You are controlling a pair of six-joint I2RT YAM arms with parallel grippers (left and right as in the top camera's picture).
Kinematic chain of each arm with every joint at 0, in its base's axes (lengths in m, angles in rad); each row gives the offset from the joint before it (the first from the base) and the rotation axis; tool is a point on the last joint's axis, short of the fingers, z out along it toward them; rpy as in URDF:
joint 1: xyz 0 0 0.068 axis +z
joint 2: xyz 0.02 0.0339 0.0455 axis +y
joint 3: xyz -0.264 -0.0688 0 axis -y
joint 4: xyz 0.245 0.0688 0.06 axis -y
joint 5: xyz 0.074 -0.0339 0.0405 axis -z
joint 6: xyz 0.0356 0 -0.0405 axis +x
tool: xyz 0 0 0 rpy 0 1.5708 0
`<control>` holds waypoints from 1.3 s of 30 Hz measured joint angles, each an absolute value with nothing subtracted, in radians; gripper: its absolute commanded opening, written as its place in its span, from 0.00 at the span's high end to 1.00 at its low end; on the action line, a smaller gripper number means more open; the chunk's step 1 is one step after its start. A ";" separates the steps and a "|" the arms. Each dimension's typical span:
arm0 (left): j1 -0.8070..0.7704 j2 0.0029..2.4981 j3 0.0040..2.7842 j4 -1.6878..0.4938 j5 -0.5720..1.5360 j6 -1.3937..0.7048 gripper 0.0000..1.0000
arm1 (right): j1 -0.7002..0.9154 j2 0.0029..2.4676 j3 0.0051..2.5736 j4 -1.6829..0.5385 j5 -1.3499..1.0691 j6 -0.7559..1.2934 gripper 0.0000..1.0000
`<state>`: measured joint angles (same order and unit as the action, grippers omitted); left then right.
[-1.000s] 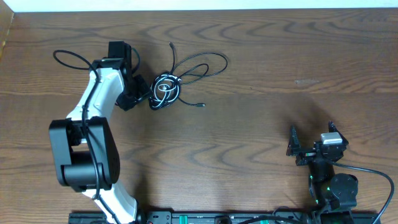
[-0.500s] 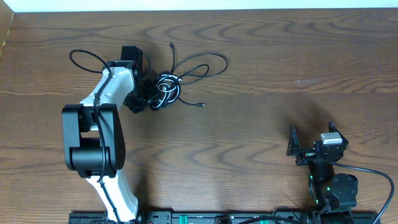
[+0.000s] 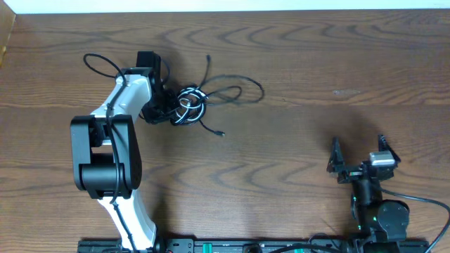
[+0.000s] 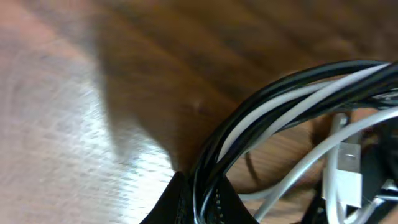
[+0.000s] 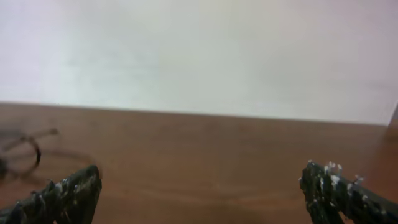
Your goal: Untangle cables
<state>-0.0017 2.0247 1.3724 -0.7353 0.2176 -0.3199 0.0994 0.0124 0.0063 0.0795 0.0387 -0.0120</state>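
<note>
Left wrist view: the left gripper is pinched tight on the thin black and white cables, probably so it can tug them.
Cables' place: a knotted bunch at 11 o'clock on the brown wooden table, with loose loops trailing toward 3 o'clock.
Other side: the right gripper is spread wide at 3 o'clock. It is well apart and holds nothing, likely waiting to grab a loose end.
</note>
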 measured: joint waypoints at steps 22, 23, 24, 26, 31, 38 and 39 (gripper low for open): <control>-0.012 2.001 1.394 -0.615 0.905 0.080 0.93 | 0.099 0.161 0.197 0.241 -0.189 -0.178 0.01; -0.019 2.001 1.394 -0.617 0.915 0.081 0.93 | 0.099 0.203 0.245 0.229 -0.203 -0.180 0.01; -0.026 2.001 1.394 -0.618 0.920 0.083 0.93 | 0.099 0.247 0.292 0.222 -0.219 -0.182 0.01; -0.051 2.001 1.394 -0.620 0.933 0.084 0.93 | 0.099 0.356 0.400 0.201 -0.265 -0.185 0.01; -0.098 2.001 1.394 -0.622 0.942 0.086 0.93 | 0.099 0.620 0.620 0.092 -0.379 -0.189 0.01; -0.148 2.001 1.394 -0.622 0.944 0.086 0.93 | 0.099 0.950 0.815 -0.083 -0.534 -0.190 0.01; -0.154 2.001 1.394 -0.623 0.944 0.086 0.93 | 0.099 0.997 0.828 -0.084 -0.559 -0.190 0.01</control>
<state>-0.1535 2.0010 1.3941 -0.6228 0.9440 0.0860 0.0994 0.9970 0.8280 -0.0845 -0.5594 -0.1898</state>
